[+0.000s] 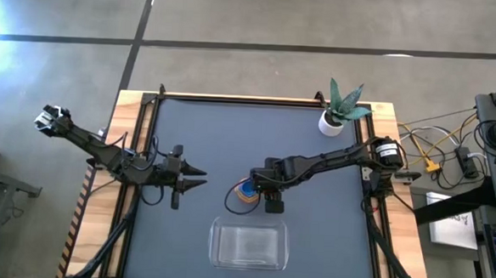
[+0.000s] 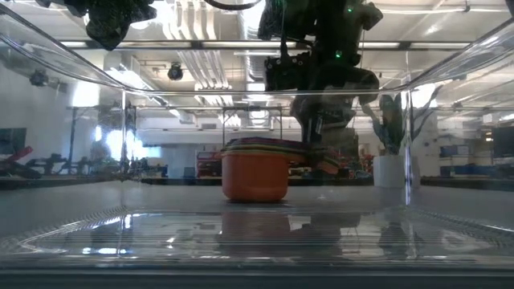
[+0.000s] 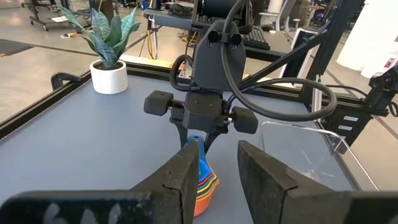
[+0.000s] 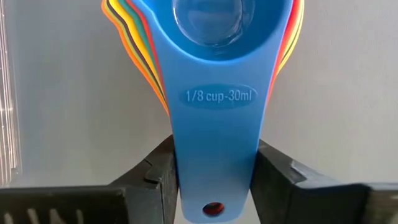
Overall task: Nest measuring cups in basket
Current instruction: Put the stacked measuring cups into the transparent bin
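The measuring cups (image 1: 245, 192) stand nested in one stack on the dark table, orange at the bottom (image 2: 255, 178) and blue on top (image 4: 230, 25). Their handles fan out toward my right gripper (image 4: 216, 168), which is part open around them just right of the stack. The clear basket (image 1: 248, 245) rests near the table's front edge, in front of the stack. My left gripper (image 1: 197, 177) hovers open left of the stack, holding nothing, its fingers pointing toward the cups (image 3: 202, 183). My right gripper has the blue top cup's flat handle (image 4: 217, 143) between its two part-open fingers, one at each long edge, near the free end with the hole. The fingers (image 4: 158, 171) come steeply from above and lie across the handle. The stack stays upright on the table.
A white pot with a spiky plant (image 1: 331, 122) stands at the far right corner. A raised black frame (image 1: 233, 98) runs along the table's edges. Cables and equipment lie beyond the right edge. The low view looks through the basket's clear wall (image 2: 120, 225).
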Available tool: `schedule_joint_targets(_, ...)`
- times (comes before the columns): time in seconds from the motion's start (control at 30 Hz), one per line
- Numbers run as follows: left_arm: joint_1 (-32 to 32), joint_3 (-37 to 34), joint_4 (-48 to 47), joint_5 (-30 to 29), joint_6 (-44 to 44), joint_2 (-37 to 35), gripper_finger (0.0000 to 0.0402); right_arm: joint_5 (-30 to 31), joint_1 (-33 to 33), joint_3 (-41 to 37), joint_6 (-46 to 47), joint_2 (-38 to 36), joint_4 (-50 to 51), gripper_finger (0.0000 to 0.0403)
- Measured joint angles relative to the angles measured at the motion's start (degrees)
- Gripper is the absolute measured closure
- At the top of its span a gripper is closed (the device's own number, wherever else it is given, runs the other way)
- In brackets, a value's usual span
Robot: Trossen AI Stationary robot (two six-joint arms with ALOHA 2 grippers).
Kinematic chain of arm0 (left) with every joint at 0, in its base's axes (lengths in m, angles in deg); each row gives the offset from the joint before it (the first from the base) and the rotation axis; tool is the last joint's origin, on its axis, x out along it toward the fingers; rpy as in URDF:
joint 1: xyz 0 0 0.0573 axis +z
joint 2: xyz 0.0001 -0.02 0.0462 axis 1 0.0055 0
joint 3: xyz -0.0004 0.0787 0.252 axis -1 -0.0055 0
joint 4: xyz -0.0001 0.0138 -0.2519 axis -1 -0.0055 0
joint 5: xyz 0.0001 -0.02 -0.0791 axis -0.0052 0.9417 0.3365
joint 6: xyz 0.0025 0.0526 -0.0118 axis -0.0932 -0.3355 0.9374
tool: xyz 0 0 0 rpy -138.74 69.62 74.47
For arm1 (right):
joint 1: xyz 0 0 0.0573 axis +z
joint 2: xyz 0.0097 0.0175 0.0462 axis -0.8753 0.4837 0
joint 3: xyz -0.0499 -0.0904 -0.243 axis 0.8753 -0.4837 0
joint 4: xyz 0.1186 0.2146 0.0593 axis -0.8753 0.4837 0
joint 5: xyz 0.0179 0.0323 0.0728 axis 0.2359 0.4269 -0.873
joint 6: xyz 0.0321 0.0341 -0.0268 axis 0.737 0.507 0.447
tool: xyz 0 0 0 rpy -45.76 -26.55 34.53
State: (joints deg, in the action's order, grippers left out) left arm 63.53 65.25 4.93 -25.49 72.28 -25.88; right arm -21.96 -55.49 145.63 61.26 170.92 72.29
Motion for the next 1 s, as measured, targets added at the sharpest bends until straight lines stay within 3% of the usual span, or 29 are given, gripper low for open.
schedule_joint_targets(0.33,-0.02,0.0,-0.04,-0.01,0.43,0.0,0.0309,-0.19,0.0,0.0,0.6,0.0,0.26,0.0256)
schedule_joint_targets(0.7,-0.02,0.0,-0.04,-0.01,-0.63,0.0,0.0309,-3.15,0.0,0.0,5.52,0.26,-0.44,0.0196)
schedule_joint_targets(1.0,-0.02,0.0,0.0,-0.01,-0.31,0.0,0.0309,-3.06,0.0,-0.04,5.77,3.47,-0.11,0.0197)
